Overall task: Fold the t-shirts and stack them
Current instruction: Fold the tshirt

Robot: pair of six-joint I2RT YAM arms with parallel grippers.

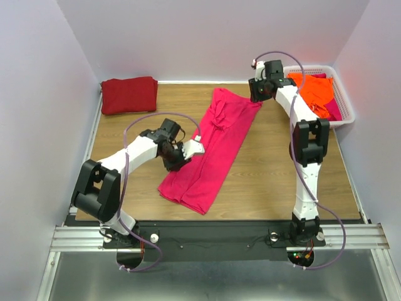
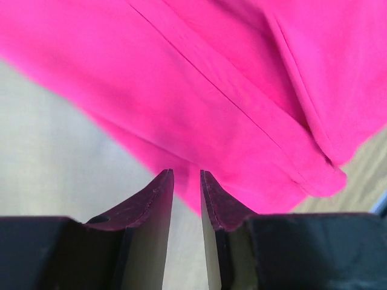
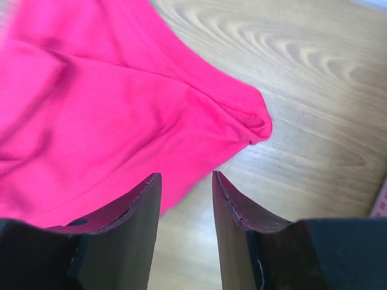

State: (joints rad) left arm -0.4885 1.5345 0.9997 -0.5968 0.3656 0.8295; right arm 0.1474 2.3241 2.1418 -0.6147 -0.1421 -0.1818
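Wooden table (image 1: pixel 269 175), pale walls (image 1: pixel 219 37) closing it in on three sides, a metal rail (image 1: pixel 219 235) along the near edge where both arms are bolted.

Dead centre lies the bright pink-red t-shirt (image 1: pixel 216 144), folded into a long strip running on a slant from about 12 o'clock down to 7 o'clock. Out at 10 o'clock, in the far corner, sits a dark maroon t-shirt (image 1: pixel 129 94), folded into a neat block. At 2 o'clock there is a white plastic basket (image 1: pixel 346 106) with orange t-shirts (image 1: pixel 316 91) bundled inside.

The left arm comes off its base at 7 o'clock, elbow low at 8 o'clock, forearm angled in toward the middle. The left gripper (image 1: pixel 191 149) is right at the strip's 9 o'clock edge. From the wrist, its fingers (image 2: pixel 158 196) stand a narrow gap apart with nothing between them, and the pink hem is just ahead of the tips.

The right arm climbs straight up from 5 o'clock, elbow at 3 o'clock, forearm leaning in to 1 o'clock. The right gripper (image 1: pixel 255 95) points down at the strip's far corner. Its jaws are parted wider and empty, with bare wood showing between them and the cloth's corner lying just beyond.
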